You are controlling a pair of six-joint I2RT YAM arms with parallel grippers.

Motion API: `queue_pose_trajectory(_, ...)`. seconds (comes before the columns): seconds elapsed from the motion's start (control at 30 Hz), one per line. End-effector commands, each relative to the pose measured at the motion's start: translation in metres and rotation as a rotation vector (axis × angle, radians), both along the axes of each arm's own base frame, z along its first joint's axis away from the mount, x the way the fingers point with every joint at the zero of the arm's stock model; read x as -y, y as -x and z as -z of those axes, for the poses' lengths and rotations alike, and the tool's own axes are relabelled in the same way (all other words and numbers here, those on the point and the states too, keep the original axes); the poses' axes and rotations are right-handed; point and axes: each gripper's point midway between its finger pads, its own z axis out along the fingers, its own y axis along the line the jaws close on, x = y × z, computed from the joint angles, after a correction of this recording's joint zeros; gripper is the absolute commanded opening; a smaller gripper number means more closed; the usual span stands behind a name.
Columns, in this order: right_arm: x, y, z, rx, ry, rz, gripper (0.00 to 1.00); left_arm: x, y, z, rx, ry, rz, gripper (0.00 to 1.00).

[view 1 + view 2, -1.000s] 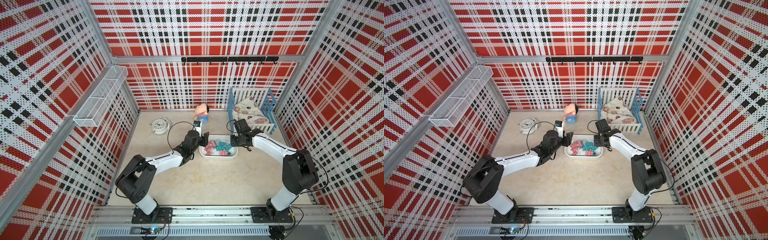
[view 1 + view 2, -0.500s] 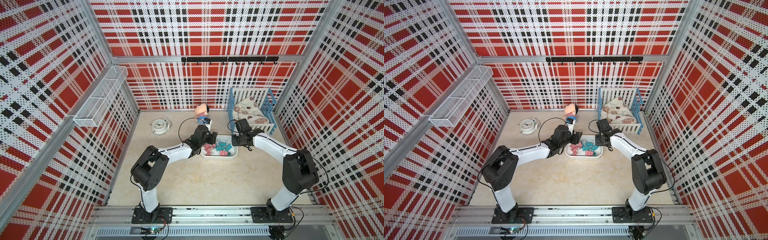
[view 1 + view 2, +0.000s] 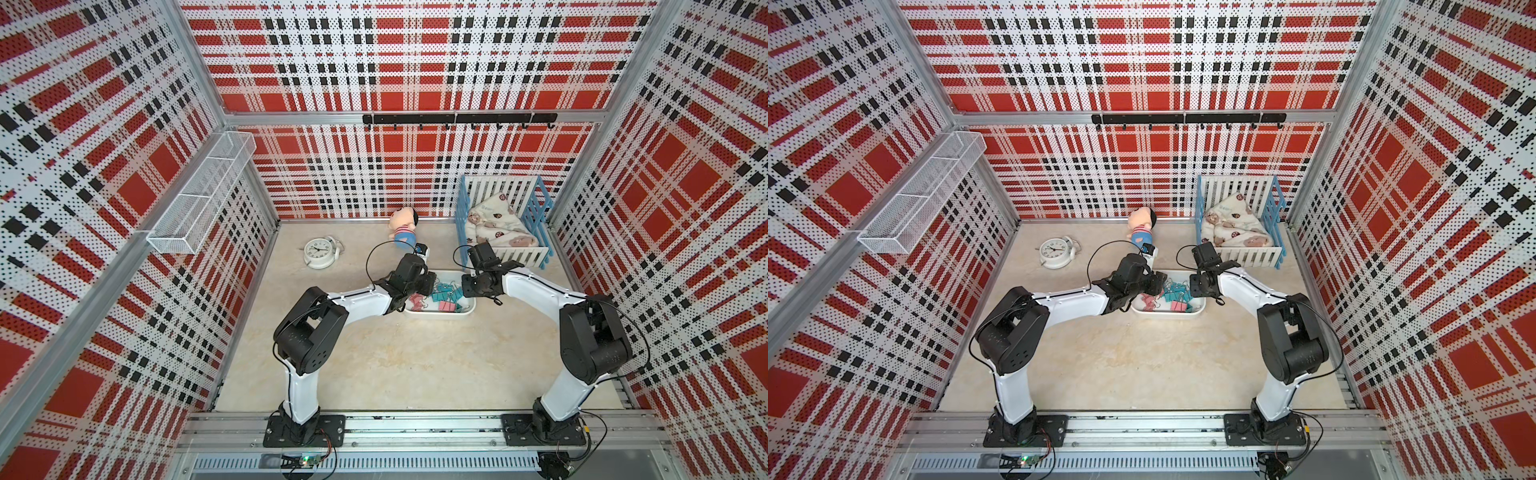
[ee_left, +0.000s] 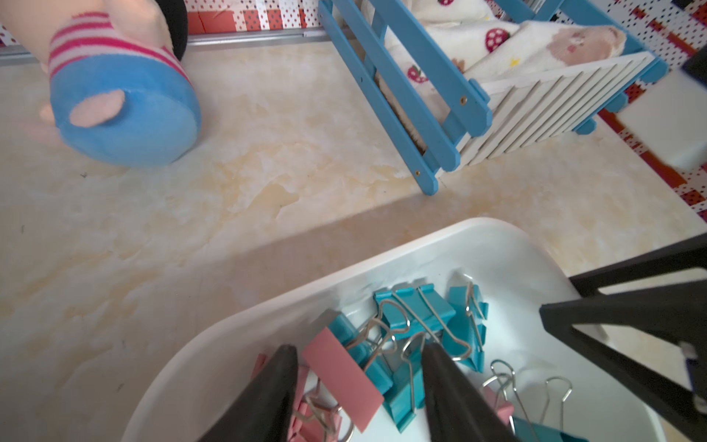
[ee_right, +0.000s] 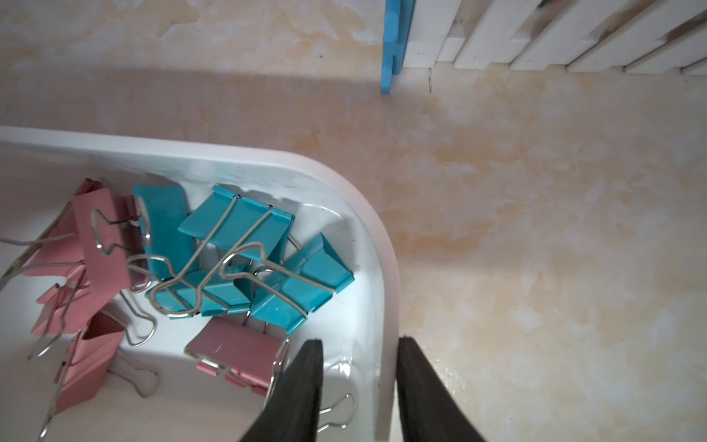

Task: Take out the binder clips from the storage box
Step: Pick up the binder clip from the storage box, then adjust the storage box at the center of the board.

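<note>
Box: a shallow white box [image 3: 440, 316] [image 3: 1167, 314] is seen just right of centre in both top views, set on the beige table [image 3: 395, 365] between the two wrists.
Contents of box: pink and teal clips [image 3: 446, 296] [image 3: 1177, 293] with wire handles are piled inside it. All clips that show are contained by its walls.
Clip layout: in the right wrist view, the teal clips [image 5: 237, 229] are heaped at centre-left of the frame near the box's rounded corner [image 5: 382, 248]. The pink ones are spread toward the left edge and lower middle.
Left gripper: the left gripper [image 4: 359, 348] is held over the box [image 4: 382, 264] at the lower middle of the frame. Its fingers [image 4: 275, 382] are held apart, and a pink clip and the wire loops of teal clips [image 4: 413, 313] are seen between them. Nothing is clamped.
Right gripper: the right gripper [image 5: 361, 341] is part open across the box's end wall, with one finger inside and one outside against the rim.
Crib: a blue-and-white slatted crib [image 3: 521, 253] [image 3: 1254, 254] is placed right of centre, above the box and apart from it. A printed blanket [image 3: 494, 226] is bundled inside.
Basket: a white mesh basket [image 3: 199, 199] is fixed to the wall at upper left and is divided into compartments.
Loose on table: a doll [image 3: 402, 226] and a clock [image 3: 319, 252] are laid above and left of the box.
</note>
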Motion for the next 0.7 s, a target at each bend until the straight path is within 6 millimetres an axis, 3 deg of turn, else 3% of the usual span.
queue_pose_trajectory(0.0, -0.003, 0.000, 0.009, -0.014, -0.021, -0.006, 0.39, 0.002, 0.001, 0.004, -0.014, -0.017, -0.010, 0.56)
queue_pose_trajectory(0.67, -0.019, 0.006, 0.019, -0.046, -0.055, -0.051, 0.39, -0.010, 0.001, 0.030, -0.089, -0.114, -0.072, 0.41)
